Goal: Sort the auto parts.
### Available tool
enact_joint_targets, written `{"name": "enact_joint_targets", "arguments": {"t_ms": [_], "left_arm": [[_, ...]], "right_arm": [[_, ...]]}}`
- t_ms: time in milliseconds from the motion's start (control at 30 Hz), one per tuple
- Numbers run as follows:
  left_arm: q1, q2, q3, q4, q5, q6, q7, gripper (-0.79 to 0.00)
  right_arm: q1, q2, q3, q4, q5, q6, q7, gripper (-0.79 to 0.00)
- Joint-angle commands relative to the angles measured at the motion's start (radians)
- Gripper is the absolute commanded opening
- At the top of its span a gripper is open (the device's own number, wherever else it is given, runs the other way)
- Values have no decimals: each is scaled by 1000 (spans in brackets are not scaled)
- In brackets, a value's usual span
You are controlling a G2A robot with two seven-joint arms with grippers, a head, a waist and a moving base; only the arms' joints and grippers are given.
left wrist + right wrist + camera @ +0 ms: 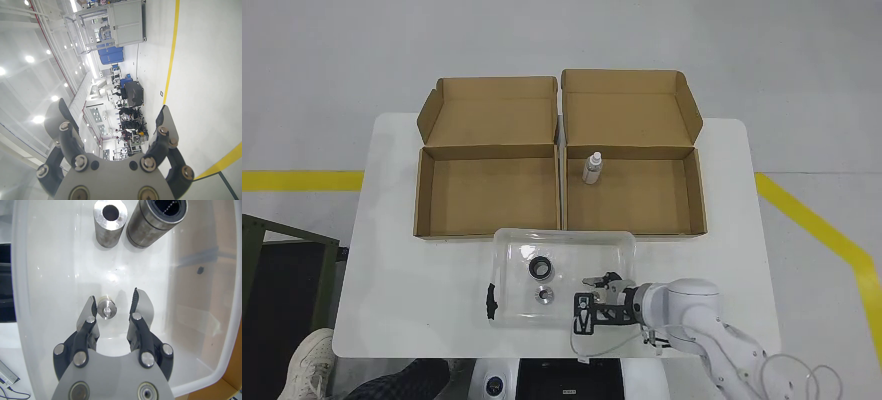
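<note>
A clear plastic bin (562,237) stands at the table's front. In it stand a steel sleeve with a bore (110,222), a dark linear bearing (157,220) and a small steel stud (106,312). From above, the bearing (540,268) is behind the sleeve (544,295). My right gripper (114,303) is open, low inside the bin, with the stud between its fingers, against one pad (94,308). From above, the right gripper (588,300) is at the bin's front right. My left gripper (113,111) is open, holds nothing and faces out into the room.
Two open cardboard boxes sit side by side behind the bin, the left box (488,192) bare inside, the right box (634,192) holding a white bottle (592,168). A black strip (490,300) hangs on the bin's left rim.
</note>
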Motion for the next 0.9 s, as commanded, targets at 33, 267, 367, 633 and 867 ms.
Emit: {"name": "enact_joint_targets", "arguments": {"t_ms": [33,267,367,633,867], "left_arm": [[0,0,0,0,0,0,0,0],[0,0,0,0,0,0,0,0],[0,0,0,0,0,0,0,0],[0,0,0,0,0,0,0,0],[0,0,0,0,0,0,0,0]], "right_arm": [[5,0,-6,4,5,-1,5,-619],[9,2,-10,-2,25,-10,-9,-785],[8,5,1,-9,38,-10,-35,-785],[21,10,37,8,98,-16,-155,-785],[58,13,50,63,107,-56,-324,-785]]}}
